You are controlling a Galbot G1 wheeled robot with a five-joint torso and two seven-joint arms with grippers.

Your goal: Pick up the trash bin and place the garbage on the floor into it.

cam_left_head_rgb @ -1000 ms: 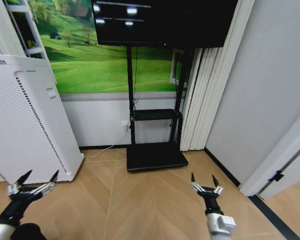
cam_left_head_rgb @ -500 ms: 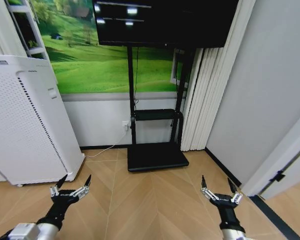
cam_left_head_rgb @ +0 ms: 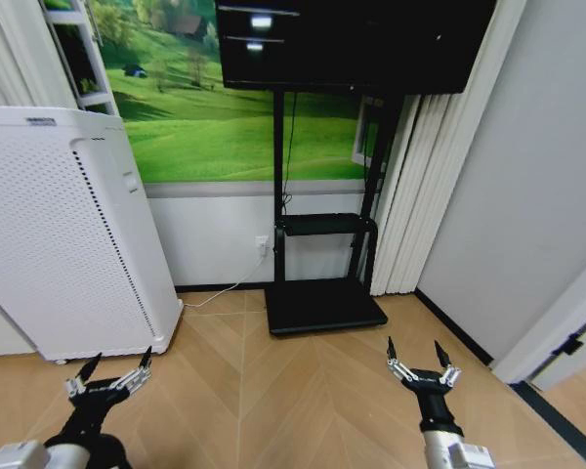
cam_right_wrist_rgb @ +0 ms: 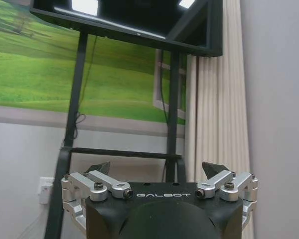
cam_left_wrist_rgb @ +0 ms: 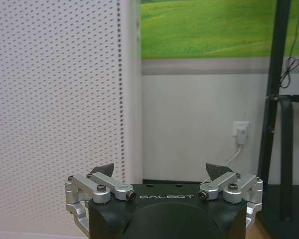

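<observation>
herringbone floor point(cam_left_head_rgb: 273, 391) lies below left claw point(cam_left_head_rgb: 108, 372) and right claw point(cam_left_head_rgb: 422, 361), both spread empty.

Light tan herringbone wooden floor point(cam_left_head_rgb: 273, 391), smooth, slight sheen; tall white perforated plastic appliance point(cam_left_head_rgb: 59, 234) far left, matt; glossy black screen point(cam_left_head_rgb: 356, 44) on matt black metal stand point(cam_left_head_rgb: 322, 264); both grippers' brushed silver metal fingers point(cam_left_wrist_rgb: 97, 186), matt black bodies.
</observation>
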